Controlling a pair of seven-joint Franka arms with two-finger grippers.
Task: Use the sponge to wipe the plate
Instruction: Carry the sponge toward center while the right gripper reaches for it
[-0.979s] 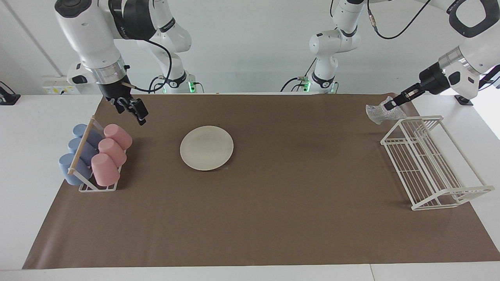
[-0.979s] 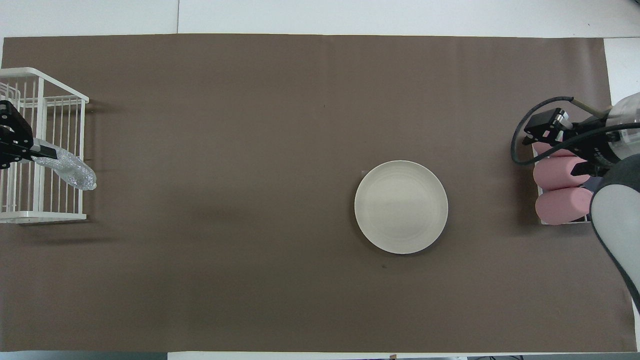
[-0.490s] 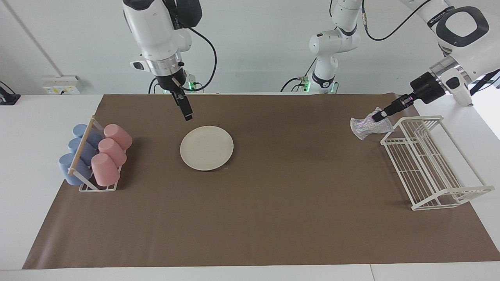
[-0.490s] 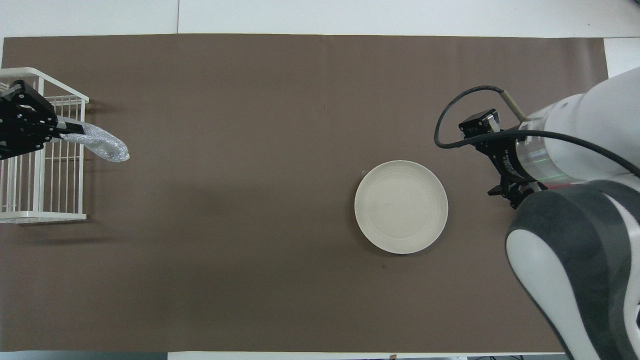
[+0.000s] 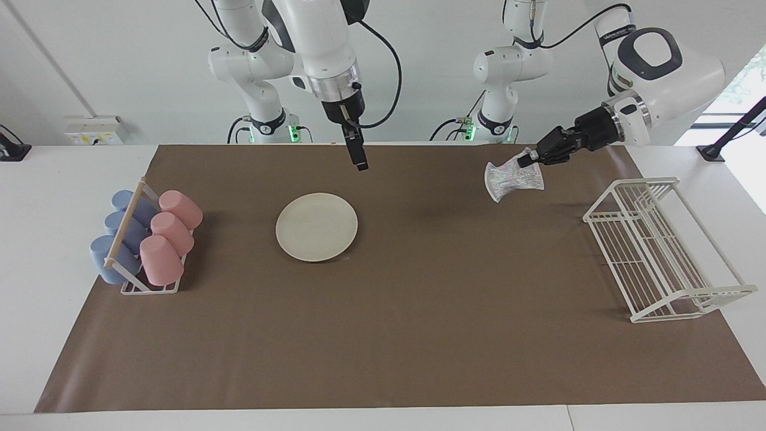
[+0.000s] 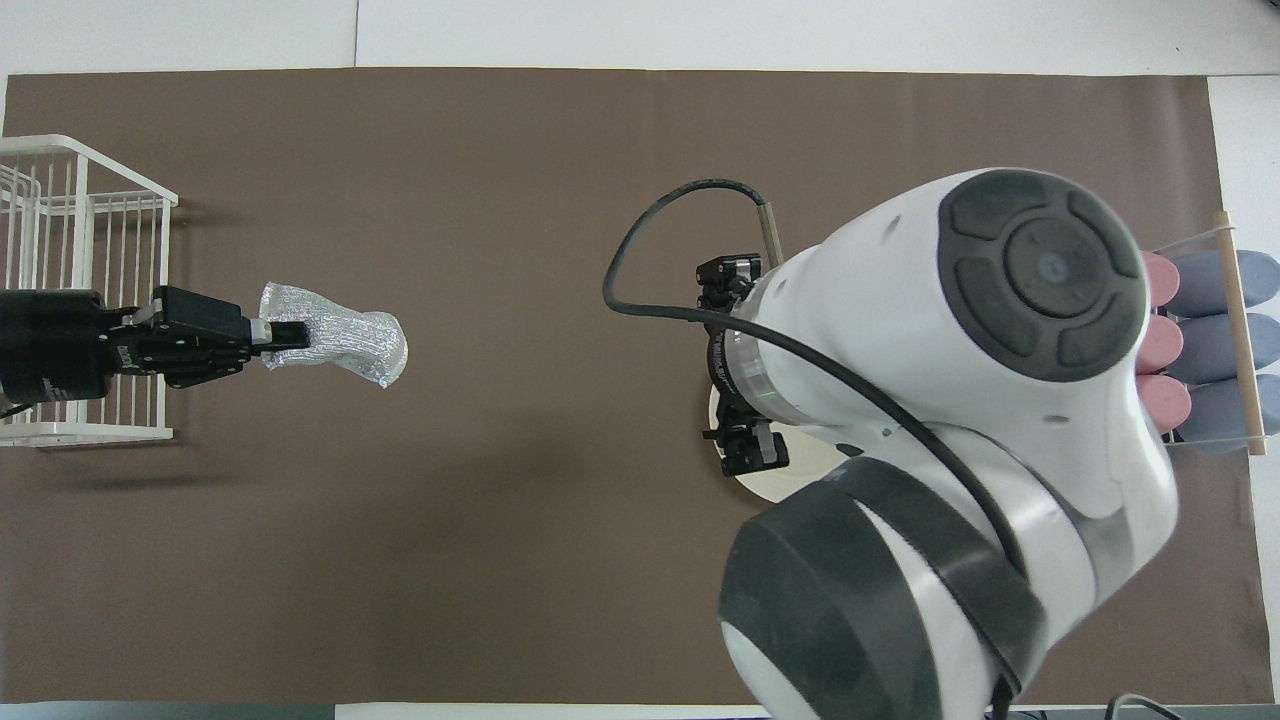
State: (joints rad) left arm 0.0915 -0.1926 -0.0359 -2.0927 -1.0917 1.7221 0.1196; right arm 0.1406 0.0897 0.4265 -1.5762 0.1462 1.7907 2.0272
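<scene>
From across the table, the left gripper (image 5: pixel 528 158) hangs in the air over the brown mat (image 5: pixel 419 335) toward the left arm's end, clenched on the near end of the silvery sponge (image 5: pixel 510 178), which dangles well clear of the surface. The white wire rack (image 5: pixel 661 251) sits on the mat at that same end. The cream plate (image 5: pixel 316 226) lies flat on the mat, toward the right arm's end, well apart from the sponge. The right gripper (image 5: pixel 359 157) hovers over the mat just by the plate's robot-side rim; its fingers stand wide open. Pink and blue cups (image 5: pixel 146 236) lie racked at the mat's edge.

I'd first pass the sponge to the right gripper, then lower it flat onto the plate before rubbing, perhaps steadying the rim.

From above, the sponge (image 6: pixel 335 342) and left gripper (image 6: pixel 283 335) show plainly, but the right arm hides nearly all the plate (image 6: pixel 775 485).
</scene>
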